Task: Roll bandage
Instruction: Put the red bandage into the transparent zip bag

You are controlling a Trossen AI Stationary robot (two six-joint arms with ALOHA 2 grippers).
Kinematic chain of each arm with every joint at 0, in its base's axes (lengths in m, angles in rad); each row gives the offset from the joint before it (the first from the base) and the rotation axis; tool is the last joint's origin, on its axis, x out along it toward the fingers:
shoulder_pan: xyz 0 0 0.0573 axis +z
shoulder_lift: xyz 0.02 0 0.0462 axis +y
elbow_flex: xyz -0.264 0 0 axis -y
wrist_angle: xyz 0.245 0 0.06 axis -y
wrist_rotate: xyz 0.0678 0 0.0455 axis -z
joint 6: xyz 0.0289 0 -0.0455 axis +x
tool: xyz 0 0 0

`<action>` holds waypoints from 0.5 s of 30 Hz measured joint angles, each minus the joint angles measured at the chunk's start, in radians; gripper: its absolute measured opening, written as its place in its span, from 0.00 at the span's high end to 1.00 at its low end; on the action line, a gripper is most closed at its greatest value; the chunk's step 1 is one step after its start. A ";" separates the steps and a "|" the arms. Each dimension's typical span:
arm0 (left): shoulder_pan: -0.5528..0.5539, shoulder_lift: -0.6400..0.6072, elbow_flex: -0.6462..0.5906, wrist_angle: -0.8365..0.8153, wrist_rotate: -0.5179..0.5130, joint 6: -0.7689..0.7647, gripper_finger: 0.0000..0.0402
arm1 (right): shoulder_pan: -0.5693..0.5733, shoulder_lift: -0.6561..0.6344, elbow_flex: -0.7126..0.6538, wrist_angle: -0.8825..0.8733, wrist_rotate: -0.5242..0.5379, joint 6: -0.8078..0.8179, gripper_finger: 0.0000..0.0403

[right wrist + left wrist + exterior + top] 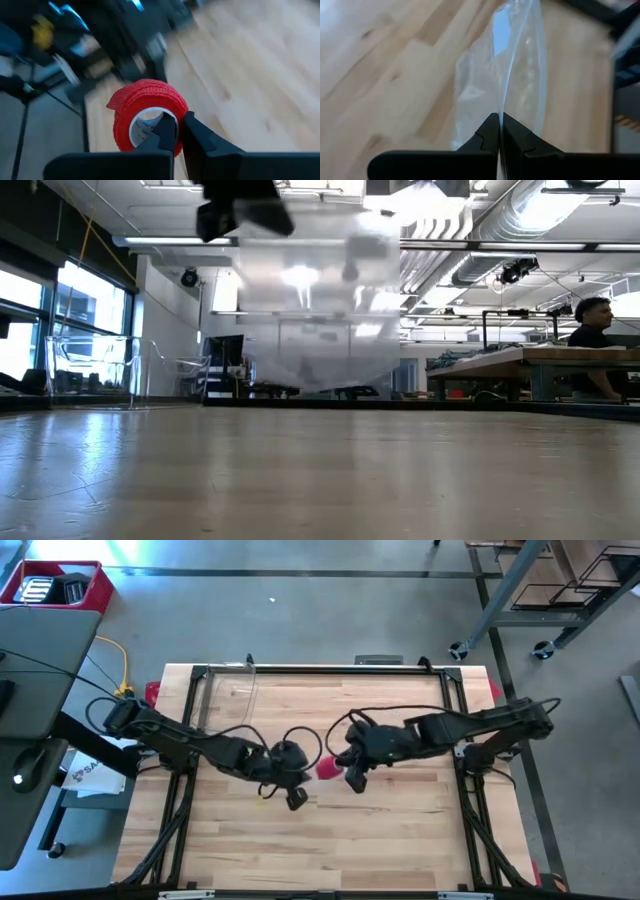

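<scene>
A: Where is the bandage (145, 117), and how will it handle?

B: One red roll, likely light, soft, compressible. The right gripper (176, 131) pinches its rim wall; hold there. Just beside the roll, the left gripper (500, 131), fingers pressed together, clamps the one clear plastic bag (512, 85).

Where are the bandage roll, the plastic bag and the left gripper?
bandage roll (145, 107): right wrist view, on the red outer wrap above the core.
plastic bag (517, 75): left wrist view, on the clear sheet above the fingers.
left gripper (500, 131): left wrist view, where the shut fingers pinch the bag's edge.
</scene>
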 joint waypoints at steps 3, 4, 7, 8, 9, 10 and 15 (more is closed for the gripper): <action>0.015 -0.001 0.000 0.099 0.018 -0.004 1.00 | -0.012 0.008 0.015 0.070 -0.010 -0.048 0.99; 0.018 -0.002 0.000 0.131 0.015 -0.010 1.00 | -0.012 0.009 0.015 0.082 -0.015 -0.056 0.99; 0.031 -0.002 0.000 0.209 0.021 -0.009 1.00 | -0.011 0.014 0.004 0.071 0.002 -0.045 1.00; 0.035 -0.002 -0.002 0.226 0.033 -0.007 1.00 | -0.011 0.014 0.004 0.059 0.002 -0.037 1.00; 0.037 -0.002 -0.002 0.245 0.046 -0.007 1.00 | -0.007 0.014 0.004 0.054 0.000 -0.034 1.00; 0.038 -0.003 -0.002 0.262 0.057 -0.011 1.00 | -0.002 0.015 0.004 0.048 0.000 -0.030 1.00; 0.040 -0.013 -0.002 0.282 0.070 -0.052 1.00 | 0.027 0.019 0.004 -0.037 0.045 -0.016 1.00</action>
